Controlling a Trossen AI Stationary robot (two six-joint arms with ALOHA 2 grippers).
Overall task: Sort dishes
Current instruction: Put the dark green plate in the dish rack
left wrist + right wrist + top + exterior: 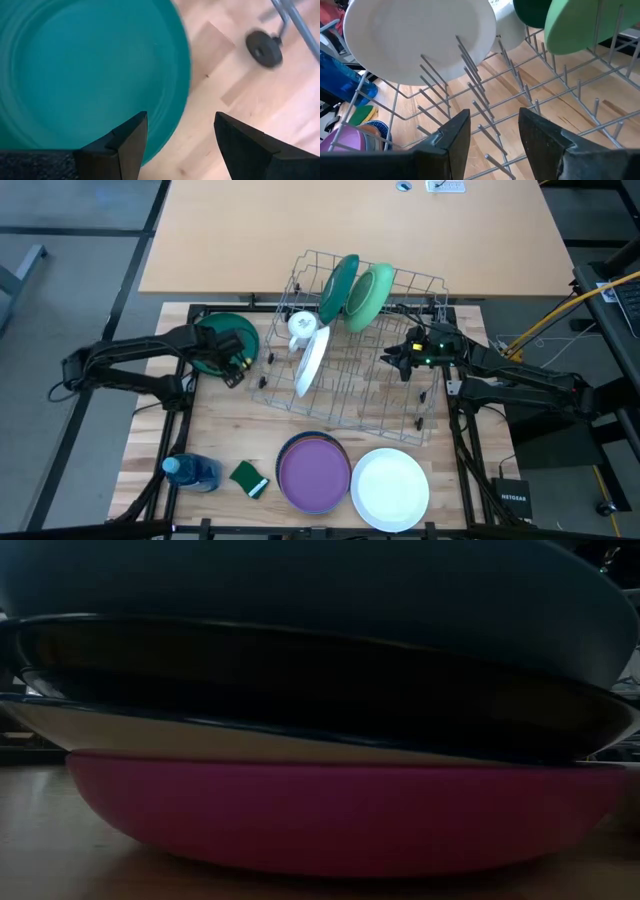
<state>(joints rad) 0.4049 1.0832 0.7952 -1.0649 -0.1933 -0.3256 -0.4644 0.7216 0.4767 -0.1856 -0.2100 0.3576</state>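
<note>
A wire dish rack (350, 350) holds a dark green plate (338, 288), a light green plate (370, 295) and a white plate (313, 360), all on edge between its tines. Another dark green plate (215, 340) lies flat on the table left of the rack. My left gripper (236, 365) is open at this plate's near right rim (170, 115), one finger over the plate and one over the bare table. My right gripper (395, 360) is open and empty above the rack's right half (495, 117), pointing toward the white plate (415, 40).
A stack of plates with a purple one on top (313, 472) and a white plate (390, 488) lie at the near edge; the stack fills the low view (330, 820). A white mug (302, 325) sits in the rack. A blue bottle (190, 472) and a green sponge (250, 478) are near left.
</note>
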